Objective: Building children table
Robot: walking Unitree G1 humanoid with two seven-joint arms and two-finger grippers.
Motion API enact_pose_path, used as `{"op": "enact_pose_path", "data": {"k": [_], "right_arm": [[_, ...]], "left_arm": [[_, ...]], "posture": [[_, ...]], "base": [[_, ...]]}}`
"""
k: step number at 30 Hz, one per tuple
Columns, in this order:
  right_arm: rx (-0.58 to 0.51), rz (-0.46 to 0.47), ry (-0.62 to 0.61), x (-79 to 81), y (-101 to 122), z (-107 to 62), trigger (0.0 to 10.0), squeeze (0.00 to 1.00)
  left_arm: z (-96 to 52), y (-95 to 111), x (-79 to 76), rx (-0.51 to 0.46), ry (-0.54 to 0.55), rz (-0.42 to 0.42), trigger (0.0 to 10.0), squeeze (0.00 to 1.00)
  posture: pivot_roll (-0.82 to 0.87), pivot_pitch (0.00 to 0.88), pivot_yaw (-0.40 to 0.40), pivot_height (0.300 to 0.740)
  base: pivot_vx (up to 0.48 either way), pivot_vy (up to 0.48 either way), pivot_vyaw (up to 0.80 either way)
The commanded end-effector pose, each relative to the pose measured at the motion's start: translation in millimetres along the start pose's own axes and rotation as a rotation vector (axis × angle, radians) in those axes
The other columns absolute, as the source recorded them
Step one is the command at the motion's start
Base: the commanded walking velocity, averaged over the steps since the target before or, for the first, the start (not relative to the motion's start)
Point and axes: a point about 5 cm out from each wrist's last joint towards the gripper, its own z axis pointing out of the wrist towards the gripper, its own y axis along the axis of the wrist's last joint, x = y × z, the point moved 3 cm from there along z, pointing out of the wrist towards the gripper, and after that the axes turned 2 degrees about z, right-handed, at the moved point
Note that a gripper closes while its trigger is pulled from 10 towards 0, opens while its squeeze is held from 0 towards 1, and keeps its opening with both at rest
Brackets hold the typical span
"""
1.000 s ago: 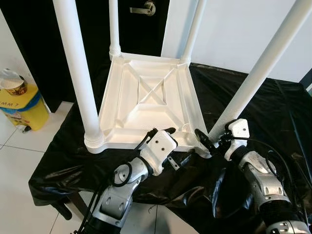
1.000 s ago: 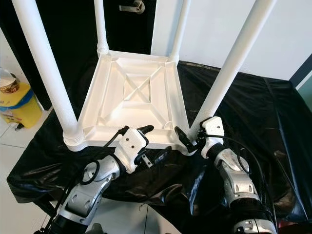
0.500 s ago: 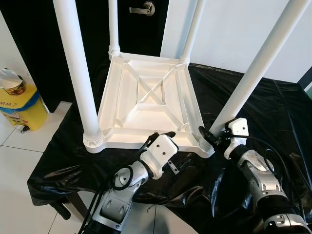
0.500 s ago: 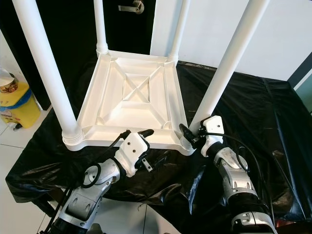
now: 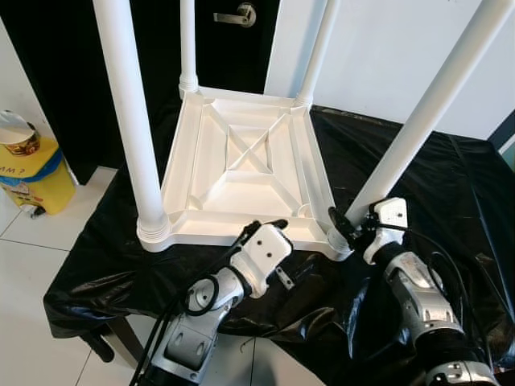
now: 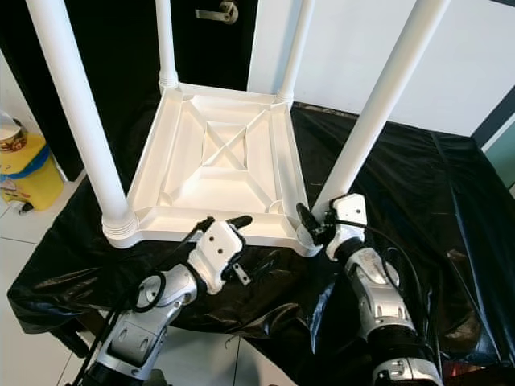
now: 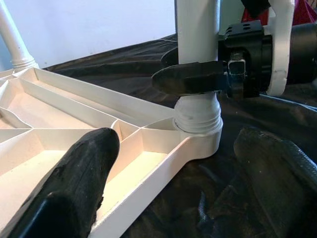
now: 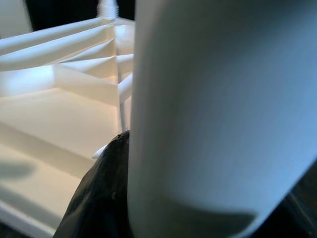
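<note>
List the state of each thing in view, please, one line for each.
Tabletop: upside down on the black sheet.
Four legs: all fitted, pointing up.
Right gripper: shut on the near right leg, at its base.
Left gripper: open, over the near edge.
Door: closed.

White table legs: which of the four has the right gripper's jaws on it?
The near-right white plastic leg, at the upturned white tabletop's corner nearest the right gripper. Its jaws clasp that leg just above its socket; the other three stand untouched.

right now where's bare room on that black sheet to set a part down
Free: the black sheet right of the near right leg. Crowded: the front edge, where the left gripper and the right gripper on that leg meet the white tabletop.
</note>
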Motion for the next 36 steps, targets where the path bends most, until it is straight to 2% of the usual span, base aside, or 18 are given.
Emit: {"op": "enact_pose_path", "data": {"k": [1,5,9,12,17,36], "right_arm": [[0.054,-0.014,-0.03,-1.2,-11,-4.9,10.0,0.0],[0.034,0.02,-0.209,1.2,-13,-9.0,10.0,0.0],[0.03,0.033,-0.267,2.2,-14,-10.5,10.0,0.0],[0.022,0.057,-0.319,9.1,-14,-11.0,10.0,0.0],[0.011,0.054,-0.302,17.7,-11,-11.3,10.0,0.0],[0.014,0.049,-0.325,21.0,-9,-14.6,10.0,0.0]], "left_arm": [[2.2,2,3.3,-0.004,0.068,0.012,10.0,0.0],[2.2,2,3.1,-0.006,0.072,0.007,10.0,0.0],[2.1,2,2.3,-0.005,0.073,0.005,10.0,0.0],[1.1,1,1.0,-0.004,0.074,0.001,10.0,0.0],[1.0,1,0.6,-0.003,0.07,-0.001,10.0,0.0],[0.5,2,0.0,-0.003,0.069,0.0,10.0,0.0]], "posture": [[0.18,0.025,-0.181,0.74],[0.18,0.033,-0.186,0.74],[0.19,0.035,-0.188,0.74],[0.18,0.04,-0.185,0.74],[0.18,0.04,-0.18,0.74],[0.19,0.039,-0.183,0.74]], "base": [[0.0,0.0,0.0],[0.0,0.0,0.0],[0.0,0.0,0.0],[0.0,0.0,0.0],[0.0,0.0,0.0],[0.0,0.0,0.0]]}}
